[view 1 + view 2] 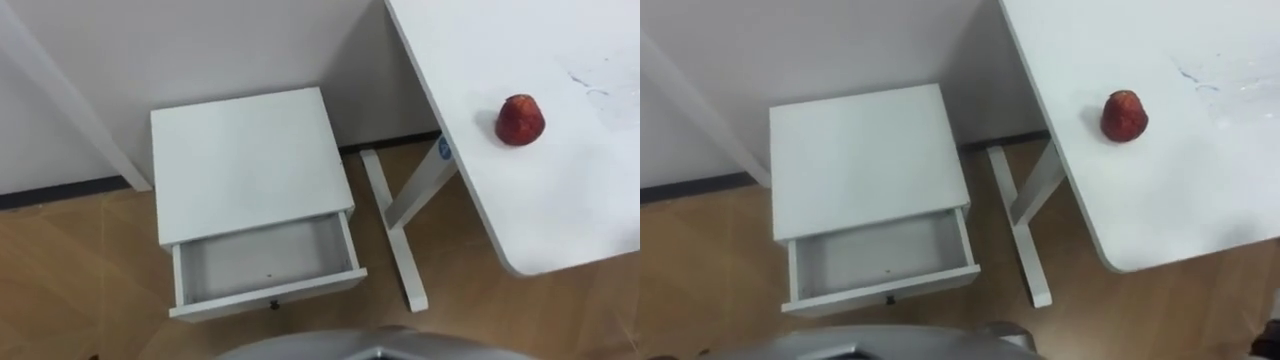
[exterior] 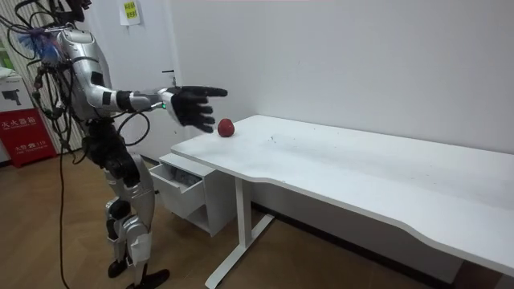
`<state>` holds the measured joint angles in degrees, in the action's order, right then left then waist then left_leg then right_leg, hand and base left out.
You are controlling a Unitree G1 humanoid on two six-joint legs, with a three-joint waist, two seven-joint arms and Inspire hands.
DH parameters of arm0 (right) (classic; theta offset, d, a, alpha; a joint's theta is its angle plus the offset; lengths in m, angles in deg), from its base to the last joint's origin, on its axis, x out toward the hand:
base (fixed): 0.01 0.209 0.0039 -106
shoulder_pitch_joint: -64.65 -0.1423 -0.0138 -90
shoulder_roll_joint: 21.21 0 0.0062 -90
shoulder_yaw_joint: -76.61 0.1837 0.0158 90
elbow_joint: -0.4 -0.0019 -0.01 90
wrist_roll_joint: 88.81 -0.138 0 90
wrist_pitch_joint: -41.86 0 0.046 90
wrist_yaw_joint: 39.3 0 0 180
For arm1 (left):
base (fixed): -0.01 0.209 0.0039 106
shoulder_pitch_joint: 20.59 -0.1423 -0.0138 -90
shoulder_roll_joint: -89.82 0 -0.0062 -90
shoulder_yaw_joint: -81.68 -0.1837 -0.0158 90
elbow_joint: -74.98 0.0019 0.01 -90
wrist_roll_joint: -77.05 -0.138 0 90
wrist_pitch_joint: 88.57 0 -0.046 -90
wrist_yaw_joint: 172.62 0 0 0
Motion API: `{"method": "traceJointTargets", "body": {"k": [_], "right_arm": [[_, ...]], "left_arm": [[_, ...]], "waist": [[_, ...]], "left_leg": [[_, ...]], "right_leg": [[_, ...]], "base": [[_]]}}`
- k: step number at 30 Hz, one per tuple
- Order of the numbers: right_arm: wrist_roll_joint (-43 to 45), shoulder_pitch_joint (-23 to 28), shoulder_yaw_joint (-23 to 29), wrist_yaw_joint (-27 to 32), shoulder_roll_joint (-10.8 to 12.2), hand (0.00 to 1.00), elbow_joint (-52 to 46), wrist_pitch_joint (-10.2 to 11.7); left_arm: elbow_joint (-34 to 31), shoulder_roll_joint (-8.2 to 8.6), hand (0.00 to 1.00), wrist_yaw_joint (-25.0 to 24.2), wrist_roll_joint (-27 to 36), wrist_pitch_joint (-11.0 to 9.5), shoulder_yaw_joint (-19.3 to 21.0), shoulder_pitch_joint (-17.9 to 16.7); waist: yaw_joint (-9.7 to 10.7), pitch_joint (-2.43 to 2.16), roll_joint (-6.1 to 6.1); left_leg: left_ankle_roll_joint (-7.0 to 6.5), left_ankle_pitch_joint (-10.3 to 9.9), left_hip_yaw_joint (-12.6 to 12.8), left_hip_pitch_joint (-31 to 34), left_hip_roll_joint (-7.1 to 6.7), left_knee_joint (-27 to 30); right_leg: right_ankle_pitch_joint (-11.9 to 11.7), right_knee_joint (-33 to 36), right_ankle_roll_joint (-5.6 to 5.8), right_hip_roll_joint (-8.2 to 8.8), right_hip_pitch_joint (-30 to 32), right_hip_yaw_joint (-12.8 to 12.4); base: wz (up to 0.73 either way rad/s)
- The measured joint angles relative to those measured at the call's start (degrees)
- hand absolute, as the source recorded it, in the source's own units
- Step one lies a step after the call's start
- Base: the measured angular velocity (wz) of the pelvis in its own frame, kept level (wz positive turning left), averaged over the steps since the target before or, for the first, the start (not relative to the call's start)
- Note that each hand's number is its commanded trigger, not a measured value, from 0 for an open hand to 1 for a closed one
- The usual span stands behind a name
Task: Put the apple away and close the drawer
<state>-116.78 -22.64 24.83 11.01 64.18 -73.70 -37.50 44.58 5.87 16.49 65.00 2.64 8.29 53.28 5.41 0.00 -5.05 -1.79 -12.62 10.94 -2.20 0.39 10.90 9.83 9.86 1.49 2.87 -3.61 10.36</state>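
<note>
A red apple [image 1: 520, 120] [image 1: 1124, 115] lies on the white table [image 1: 560, 200] near its left edge. To the table's left a small white cabinet [image 1: 245, 160] stands against the wall. Its drawer [image 1: 265, 262] [image 1: 880, 260] is pulled out towards me, with nothing inside. In the room view I stand in front of the drawer [image 2: 178, 178]. My right arm is stretched out at chest height. My right hand [image 2: 191, 106] is open with fingers spread, hanging in the air just short of and above the apple [image 2: 226, 128], apart from it.
The table's white leg and foot [image 1: 395, 235] stand on the wood floor just right of the cabinet. A white slanted beam [image 1: 60, 90] runs down the wall left of the cabinet. A red sign [image 2: 20, 132] stands behind me.
</note>
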Motion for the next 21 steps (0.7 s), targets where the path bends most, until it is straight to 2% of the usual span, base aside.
{"method": "traceJointTargets", "body": {"k": [4,6,7,10,16,21], "right_arm": [[5.95,-0.79,-4.3,-3.95,-0.3,0.0,-1.53,-0.57],[8.89,-0.81,-6.5,-6.55,-0.39,0.0,-1.77,-0.78],[10.7,-0.74,-8.45,-8.09,-0.62,0.0,-1.76,-0.84],[13.32,-0.7,-13.14,-13.05,-1.06,0.0,-1.54,-2.08],[18.99,-0.63,-15.5,-19.56,-1.17,0.0,-1.27,-3.02],[25.29,-0.58,-18.45,-23.83,-1.77,0.0,-1.29,-3.06]], "left_arm": [[-0.01,-0.21,0.0,-0.74,0.0,-0.36,-1.11,0.49],[-0.01,-0.23,0.0,-1.25,-0.04,-0.36,-1.1,0.3],[-0.05,-0.25,0.0,-1.52,0.0,-0.36,-1.12,0.26],[-0.22,-0.43,0.0,-1.91,0.09,-0.44,-1.46,0.24],[-0.28,-0.64,0.0,-1.89,0.02,-0.67,-2.29,-0.5],[-0.23,-0.68,0.0,-1.92,0.02,-1.06,-2.75,-1.45]], "waist": [[-1.15,0.06,-0.06],[-1.44,0.2,-0.25],[-2.52,0.35,-0.27],[-2.92,0.61,-0.84],[-4.46,0.49,-1.04],[-4.32,0.19,-0.3]], "left_leg": [[0.0,0.05,-0.09,0.6,-0.03,0.17],[0.0,0.05,-0.16,0.64,0.0,0.34],[0.01,0.06,0.03,0.46,0.04,0.25],[0.03,0.08,-0.1,0.24,0.08,0.26],[0.03,0.07,-0.2,-0.27,0.04,0.24],[0.03,0.07,-0.28,-0.48,0.06,0.28]], "right_leg": [[0.0,-0.04,0.0,0.03,0.51,0.16],[0.0,-0.04,0.0,0.04,0.53,0.53],[0.0,-0.06,0.0,0.01,0.57,0.37],[0.0,-0.14,0.0,0.01,0.39,0.43],[0.0,-0.26,0.0,0.16,-0.44,0.97],[0.0,-0.27,0.0,0.1,-0.87,0.93]], "base": [[0.04],[0.05],[-0.07],[-0.01],[0.05],[0.0]]}}
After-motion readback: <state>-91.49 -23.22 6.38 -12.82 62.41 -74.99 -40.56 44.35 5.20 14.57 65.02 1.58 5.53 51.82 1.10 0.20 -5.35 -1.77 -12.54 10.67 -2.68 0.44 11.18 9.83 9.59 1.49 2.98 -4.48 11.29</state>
